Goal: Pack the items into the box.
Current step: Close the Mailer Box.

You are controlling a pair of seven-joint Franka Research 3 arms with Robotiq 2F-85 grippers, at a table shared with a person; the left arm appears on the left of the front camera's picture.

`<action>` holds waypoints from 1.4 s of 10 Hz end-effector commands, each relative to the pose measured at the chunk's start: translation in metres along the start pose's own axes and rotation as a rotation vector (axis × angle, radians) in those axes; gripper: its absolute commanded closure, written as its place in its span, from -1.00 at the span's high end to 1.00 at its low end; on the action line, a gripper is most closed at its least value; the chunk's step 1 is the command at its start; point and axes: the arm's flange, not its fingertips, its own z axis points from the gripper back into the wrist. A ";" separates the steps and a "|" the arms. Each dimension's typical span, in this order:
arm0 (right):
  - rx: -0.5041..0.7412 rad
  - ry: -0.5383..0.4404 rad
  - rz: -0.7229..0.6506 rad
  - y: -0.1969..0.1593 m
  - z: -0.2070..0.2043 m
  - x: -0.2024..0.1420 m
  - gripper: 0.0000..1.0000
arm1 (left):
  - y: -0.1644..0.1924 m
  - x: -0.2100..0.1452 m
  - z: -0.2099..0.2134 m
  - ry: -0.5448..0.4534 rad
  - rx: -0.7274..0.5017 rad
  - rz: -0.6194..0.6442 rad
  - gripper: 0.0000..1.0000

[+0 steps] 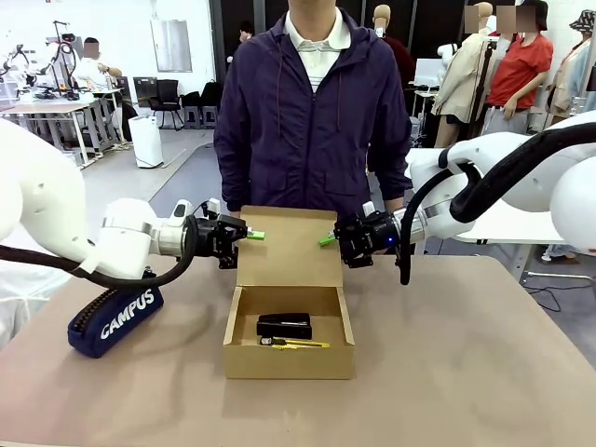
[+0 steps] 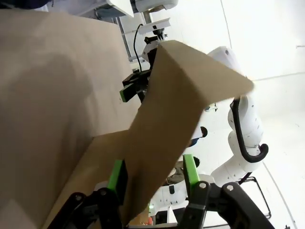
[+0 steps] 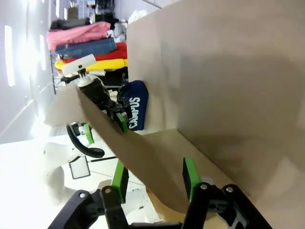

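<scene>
Box, mid-bench, lid upright. Stapler and knife inside, long axes running left-right. Left pincer and right pincer each clamped on lid edge.

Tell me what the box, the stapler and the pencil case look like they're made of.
The box: matte brown cardboard, with folded panels and a thin upright lid. The stapler: black with a slight sheen, so likely plastic over metal, though that's uncertain. The pencil case: navy fabric, soft and rounded, with white printed lettering.
</scene>
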 end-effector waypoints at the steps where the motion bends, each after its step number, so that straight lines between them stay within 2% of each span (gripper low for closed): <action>1: 0.003 -0.025 0.107 0.019 0.003 -0.038 0.25 | -0.023 -0.025 0.003 0.007 -0.004 -0.076 0.26; 2: 0.006 -0.046 0.185 0.026 0.005 -0.048 0.25 | -0.030 -0.027 0.000 0.012 0.020 -0.042 0.26; 3: -0.006 0.003 0.044 0.013 0.003 -0.012 0.25 | -0.014 -0.005 0.000 0.005 -0.001 -0.030 0.26; 8: -0.006 0.003 0.044 0.013 0.003 -0.012 0.25 | -0.014 -0.005 0.000 0.005 -0.001 -0.030 0.26; 9: -0.013 0.005 0.063 0.003 0.003 -0.019 0.25 | -0.010 -0.009 0.000 0.006 0.006 -0.022 0.26; 10: -0.007 0.077 0.175 0.009 0.001 -0.023 0.25 | -0.018 -0.001 0.007 -0.005 0.017 -0.177 0.26; 11: -0.003 0.068 0.302 0.009 0.001 -0.031 0.25 | -0.023 -0.006 0.011 0.035 0.006 -0.307 0.26; 12: -0.006 0.036 0.485 0.012 0.003 -0.036 0.25 | -0.026 -0.013 0.018 0.076 0.014 -0.436 0.26; 14: -0.042 -0.021 0.733 0.024 0.009 -0.050 0.25 | -0.029 -0.027 0.026 0.098 -0.005 -0.651 0.26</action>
